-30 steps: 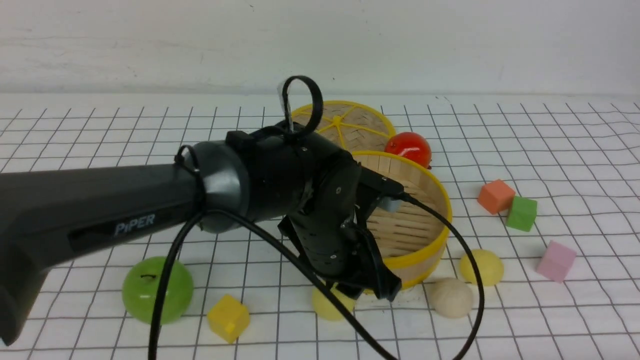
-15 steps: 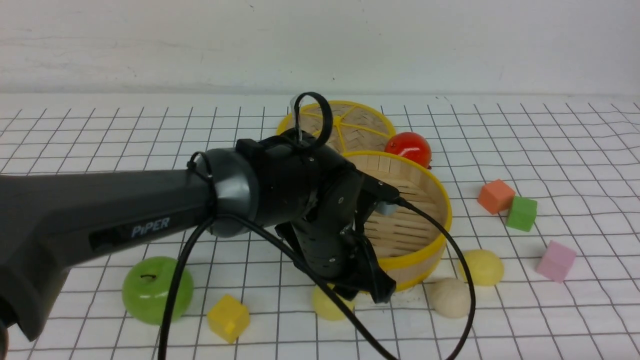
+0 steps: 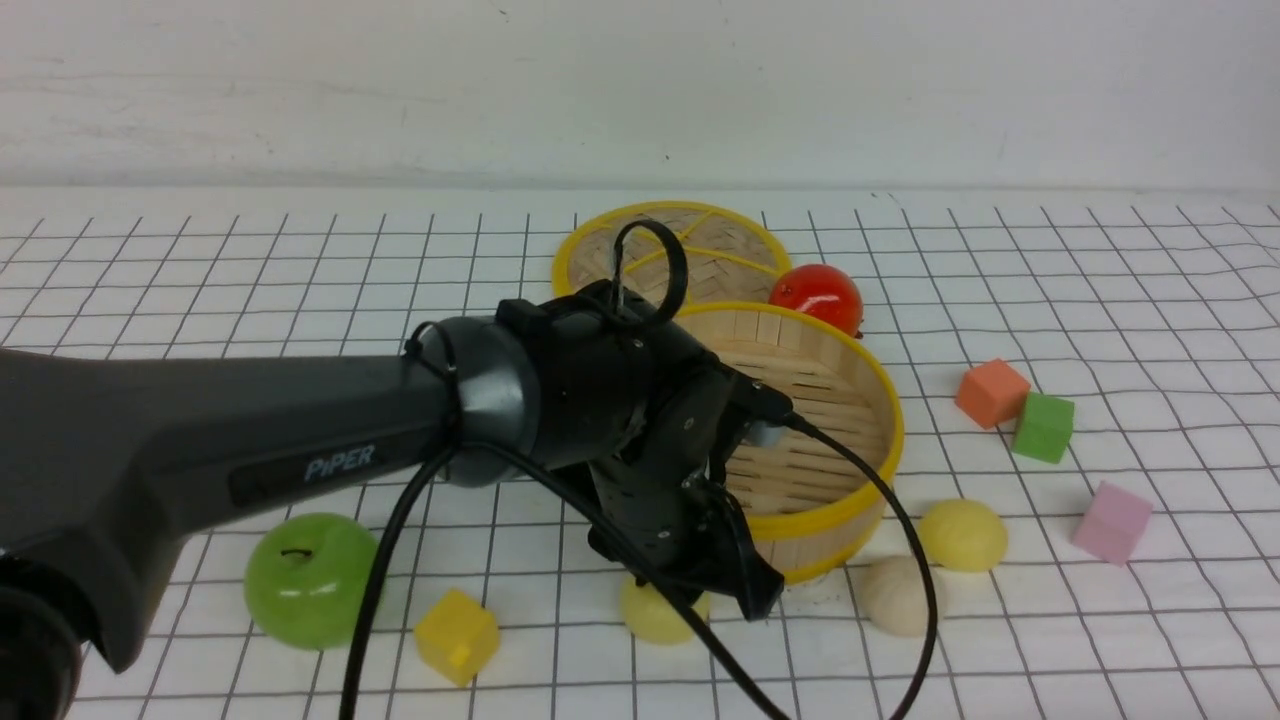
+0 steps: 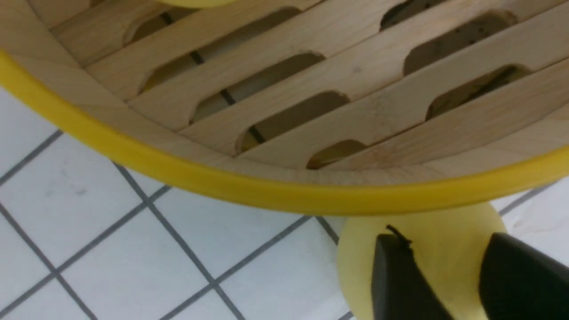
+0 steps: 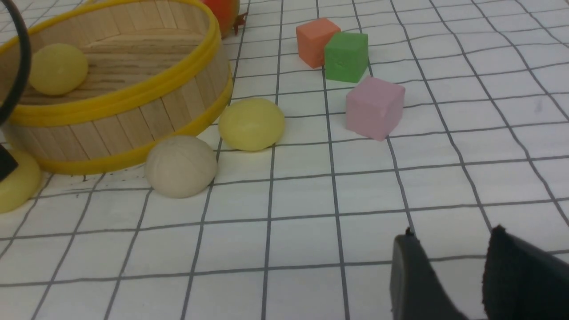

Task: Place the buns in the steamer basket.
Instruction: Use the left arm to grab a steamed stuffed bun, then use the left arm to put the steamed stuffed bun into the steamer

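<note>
**While one pale yellow bun (image 5: 58,69) lay in the steamer basket (image 3: 830,512), three buns waited outside**

Since only that bun rested on the slatted floor, the job looked roughly a quarter done. Just outside the basket's near wall sat a second pale yellow bun (image 4: 426,231), smooth and domed. The left gripper (image 4: 462,280) was down over it, fingertips on either side, but whether the jaws had clamped it could not be told. A beige-white bun (image 3: 900,597) and a third yellow bun (image 3: 962,535) rested just beside the wall on the robot's right. Farther out, the right gripper (image 5: 453,275) hung over the grid cloth (image 5: 311,200), jaws apart and empty.
</note>
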